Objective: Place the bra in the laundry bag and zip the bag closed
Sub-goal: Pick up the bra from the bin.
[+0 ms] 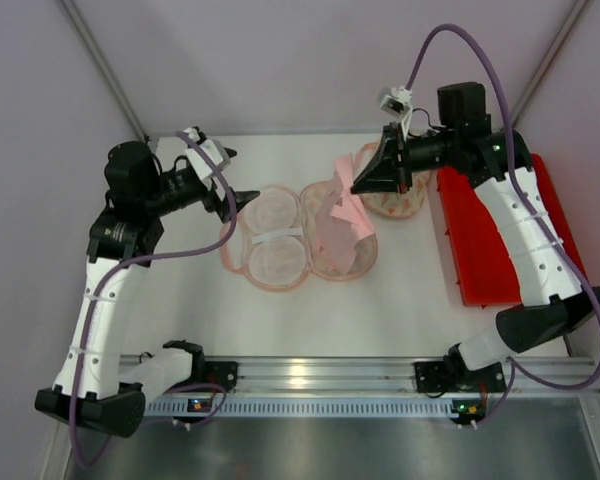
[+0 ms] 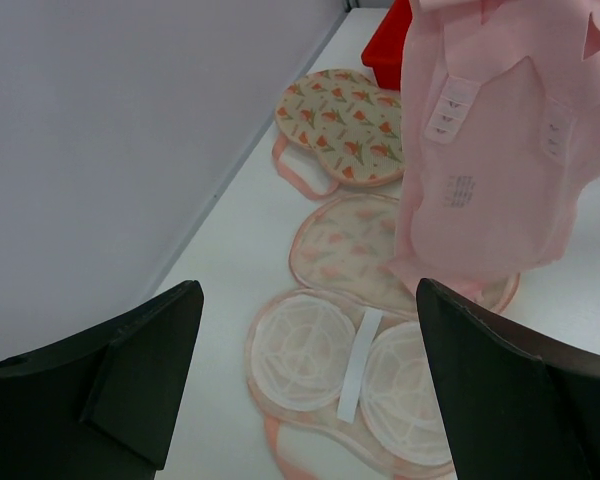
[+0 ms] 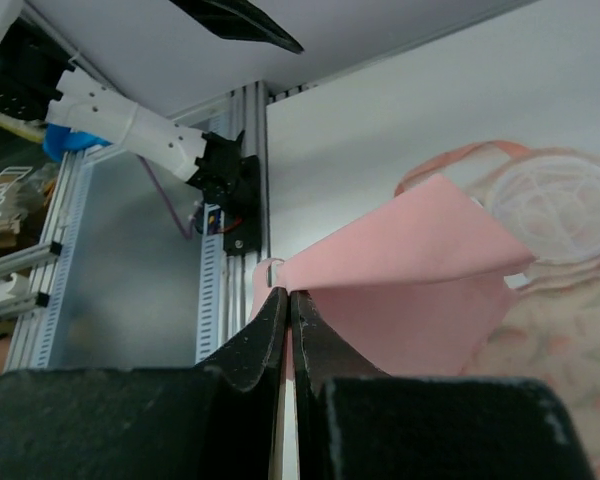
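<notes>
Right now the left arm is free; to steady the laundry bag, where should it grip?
Probably the left rim of the laundry bag, coming in from the side of the left gripper: that edge lies flat and exposed, clear of the hanging bra.

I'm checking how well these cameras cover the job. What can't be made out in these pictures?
Top view: the bra covers part of the laundry bag; the bag's zip is too small to find.
Left wrist view: the bra runs off the top and right edges and hides much of the red bin.
Right wrist view: the right tool, shut on the bra, hides the pinched edge.
</notes>
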`<state>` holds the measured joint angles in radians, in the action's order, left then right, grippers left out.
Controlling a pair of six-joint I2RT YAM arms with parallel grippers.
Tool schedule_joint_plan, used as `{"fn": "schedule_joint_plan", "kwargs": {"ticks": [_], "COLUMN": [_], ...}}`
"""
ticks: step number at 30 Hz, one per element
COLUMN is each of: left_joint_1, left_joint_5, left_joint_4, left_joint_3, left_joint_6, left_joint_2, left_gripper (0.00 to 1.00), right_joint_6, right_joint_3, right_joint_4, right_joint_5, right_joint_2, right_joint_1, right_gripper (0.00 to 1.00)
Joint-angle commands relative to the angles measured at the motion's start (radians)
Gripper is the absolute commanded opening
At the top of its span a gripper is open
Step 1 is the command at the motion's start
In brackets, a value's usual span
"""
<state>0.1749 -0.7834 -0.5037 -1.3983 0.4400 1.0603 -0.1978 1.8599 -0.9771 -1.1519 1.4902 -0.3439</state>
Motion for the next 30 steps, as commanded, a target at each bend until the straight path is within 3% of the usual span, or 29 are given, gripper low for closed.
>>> {"fn": "schedule_joint_plan", "kwargs": {"ticks": [1,8,13,19,25,30], "left_joint_1": [0.024,0.190,0.287,0.423,0.563,0.673], "left_joint_5": [-0.011,0.110,0.133,0.211,0.285,0.357], "left_joint_4": [0.031,0.017,0.019,0.163,0.221,0.333], "left_joint_3": [0.065,0.220,0.248,0.305,0.363,0.438], "left_joint_6": [0.195,0.512,0.635,0.733,0.934,1.039], "left_joint_2": [-0.045,-0.114,-0.109,-0.120,-0.129,-0.141], "left_gripper": [0.94,0.93,0.91,0.90,0.86,0.78], "right_joint_6": [-0.026,-0.066,-0.022,0.107,0.291,0.380], "right_joint_3": [0.004,-0.004,-0.013,-0.080,-0.162,-0.199], "right_joint_4": [0.089,0.063,0.100,0.238,0.418,0.512], "right_joint_5": [-0.130,-0.166,-0.193,-0.244,-0.292,-0.305], "right_joint_2": [0.027,0.106,0.140,0.153,0.151,0.147], "right_joint_1": [-0.058,-0.109,-0.116,-0.124,-0.129,-0.135], "right_gripper": [0.00,0.00,0.00,0.00,0.00,0.00]}}
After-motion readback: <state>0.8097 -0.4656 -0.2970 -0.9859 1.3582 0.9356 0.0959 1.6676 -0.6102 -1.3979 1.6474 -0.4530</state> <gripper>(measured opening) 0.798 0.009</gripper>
